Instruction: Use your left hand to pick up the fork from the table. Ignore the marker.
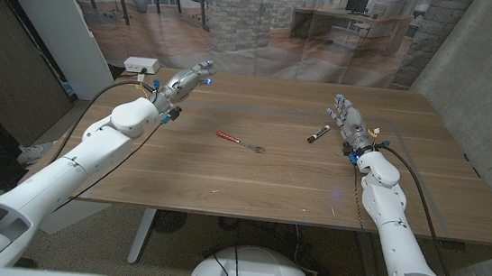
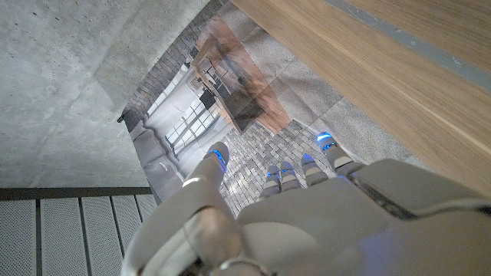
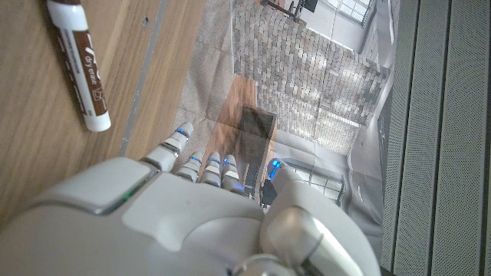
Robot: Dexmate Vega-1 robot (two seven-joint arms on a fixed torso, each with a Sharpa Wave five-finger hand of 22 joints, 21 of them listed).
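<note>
A slim metal fork [image 1: 241,142] with a red handle lies near the middle of the matte, wood-grain table [image 1: 224,181], untouched. The left hand [image 1: 183,82] hovers far left, released, fingers [image 2: 217,159] apart. The right hand [image 1: 349,123] is also unclenched, beside a brown-capped white marker [image 1: 318,134]. A printed brick-wall backdrop [image 1: 258,17] hangs behind.

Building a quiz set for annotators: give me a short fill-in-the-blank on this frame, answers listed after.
1. The fork has a ____ handle.
2. The marker lies nearest the robot's ____ hand.
3. The left hand holds ____.
4. The fork lies on the table between the left hand and the ____.

Missing words: red; right; nothing; marker
</note>
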